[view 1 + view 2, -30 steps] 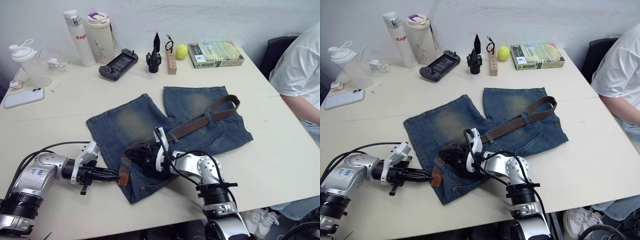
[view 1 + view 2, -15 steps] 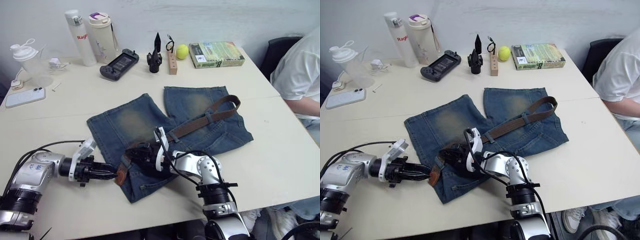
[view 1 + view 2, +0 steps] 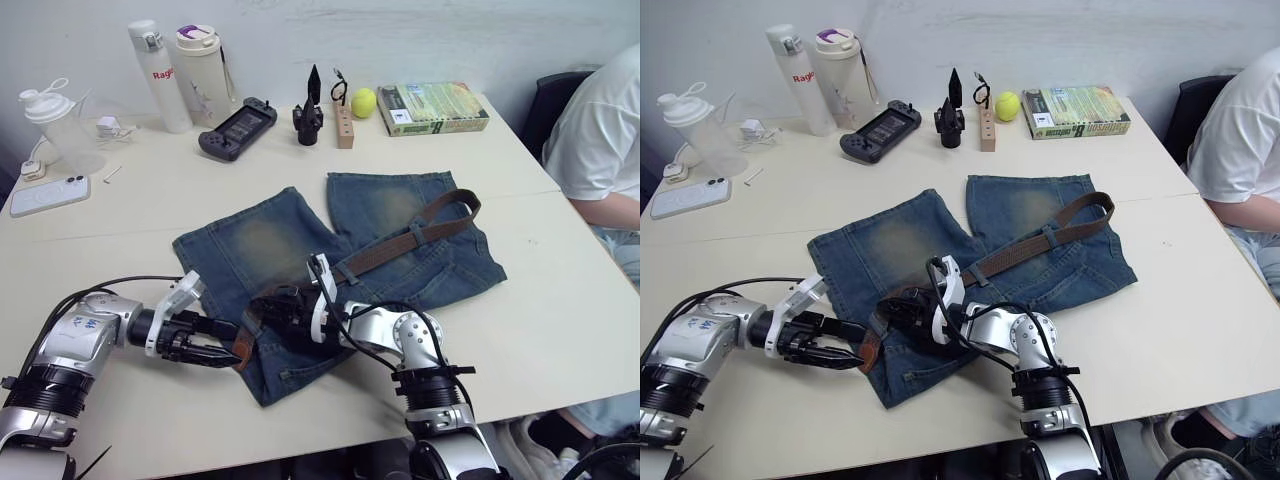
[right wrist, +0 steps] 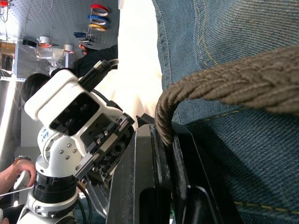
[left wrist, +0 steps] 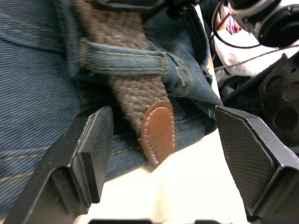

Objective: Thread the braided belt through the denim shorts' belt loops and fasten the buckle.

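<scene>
Faded blue denim shorts [image 3: 330,260] lie flat on a pale table [image 3: 560,290], their legs worn yellowish in patches. A dark brown braided belt [image 3: 400,245] runs diagonally across them, its coarse woven strands giving way to a smooth, rounded tan leather tip [image 5: 158,130] edged with pale stitching.

The left gripper [image 3: 215,345] sits at the shorts' waistband edge with its two black fingers spread apart, the leather tip lying between them, untouched. The left wrist view shows the ribbed pad of one finger [image 5: 245,154] and the belt passing under a narrow denim belt loop [image 5: 124,58] with yellow stitching just beyond the fingertips.

The right gripper [image 3: 285,308] is held a little above the shorts just beside the left one. In the right wrist view its black fingers [image 4: 149,177] are closed on the braided strap, which arches out of them across the denim. That view also shows a white robot arm and a wall with coloured tape rolls.

Far beyond both grippers stand a white bottle [image 3: 158,75] with red lettering beginning "Rag", a cream tumbler [image 3: 203,70], a black game controller [image 3: 237,128], a yellow ball [image 3: 362,102] and a green book [image 3: 432,107]. A person in a white shirt [image 3: 600,140] sits to the right.
</scene>
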